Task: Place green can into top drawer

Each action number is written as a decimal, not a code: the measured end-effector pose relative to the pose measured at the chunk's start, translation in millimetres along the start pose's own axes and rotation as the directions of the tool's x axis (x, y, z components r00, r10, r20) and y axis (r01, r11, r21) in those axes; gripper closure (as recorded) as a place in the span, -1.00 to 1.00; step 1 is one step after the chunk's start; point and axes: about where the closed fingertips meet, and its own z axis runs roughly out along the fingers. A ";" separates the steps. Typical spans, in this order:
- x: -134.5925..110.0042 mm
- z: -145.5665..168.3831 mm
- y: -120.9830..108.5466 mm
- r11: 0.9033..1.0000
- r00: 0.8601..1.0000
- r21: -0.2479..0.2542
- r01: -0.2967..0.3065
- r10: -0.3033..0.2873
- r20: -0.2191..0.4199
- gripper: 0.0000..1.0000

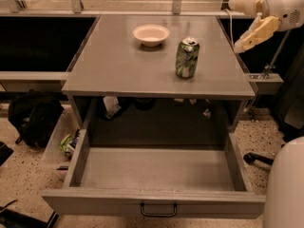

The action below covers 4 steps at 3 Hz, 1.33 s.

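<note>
1. We judge the reach-and-grasp step is in hand. The green can [187, 57] stands upright on the surface [118, 68], right of centre and not yet gripped, with the bowl [151, 34] behind it to the left.
2. The top drawer [152, 199] stands pulled open below, ready to receive it.
3. Next, we think, the hand [233, 26] must come left and down to straddle the can.
4. The hand hovers beyond the surface's right edge, fingers spread wide, holding nothing.
</note>
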 end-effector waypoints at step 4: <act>-43.3 8.0 -23.2 0.998 0.980 0.040 0.046 -0.053 0.189 -1.00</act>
